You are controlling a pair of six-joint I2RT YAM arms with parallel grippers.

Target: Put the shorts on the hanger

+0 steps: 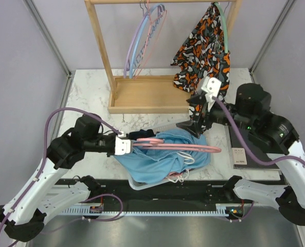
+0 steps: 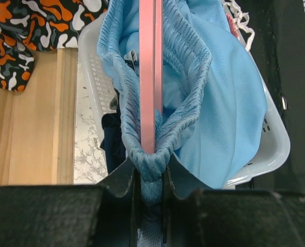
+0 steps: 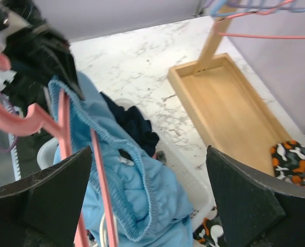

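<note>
Closest to us, a white basket [image 1: 137, 184] sits near the front of the table [image 1: 90, 98], between the two arms. The shorts [image 1: 157, 160] lie on top of it in a soft blue heap. Their white drawstring [image 2: 238, 20] shows close to the basket's rim. Some dark navy clothing [image 3: 134, 123] is tucked in the basket beside the shorts.

The left gripper [image 1: 131, 144] is at the left side of the basket. Its jaws are pinched tight on a bunched bit of the blue waistband. The hanger [image 1: 193, 148] stands on edge above the shorts, going from the left gripper out to the right. One end of it is poked inside the open waistband and stops right at the pinched bit. We cannot tell if the jaws squeeze the hanger too or only the cloth.

A little farther back, the right gripper [image 1: 195, 125] hangs over the far right part of the shorts. Its fingers [image 3: 44, 190] are spread wide and they hold nothing. We see the shorts and the hanger below them.

Behind that stands a wooden rack [image 1: 147, 93] with a flat tray at the bottom. From its top bar, on the left, hang lilac and blue hangers [image 1: 141, 41]. On the right, a mint-green hanger [image 1: 223, 23] holds an orange, black and white patterned garment [image 1: 206, 46], which hangs down just behind the right gripper.
</note>
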